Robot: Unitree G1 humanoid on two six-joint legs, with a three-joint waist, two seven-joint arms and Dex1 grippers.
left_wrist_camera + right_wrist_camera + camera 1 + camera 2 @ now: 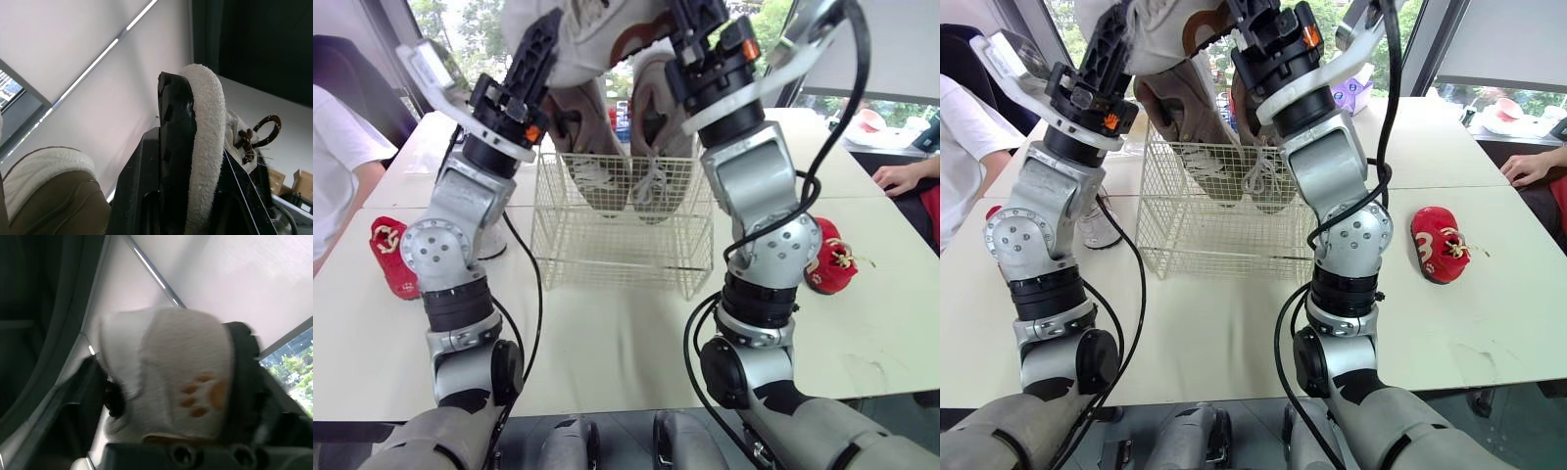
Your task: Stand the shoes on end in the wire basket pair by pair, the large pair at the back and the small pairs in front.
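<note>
One fleece shoe held high over the basket: a slip or a snag is the risk
The left gripper (546,44) is clamped on the soft rim of a fleece shoe (205,137) and the right gripper (695,24) is closing around the same paw-print shoe (186,377). The shoe is raised above the wire basket (607,245), where the large sneakers (607,181) already stand on end directly below the grippers. The pile looks compressible, so the shoe could work loose and fall outside the basket onto the table (607,343). On the way down a shoe could catch the wire rim or tip the sneakers, since the two grippers sit close together with little room between them. The red shoes (832,266) lie on the table well below and outboard of the grippers, not yet packed
</note>
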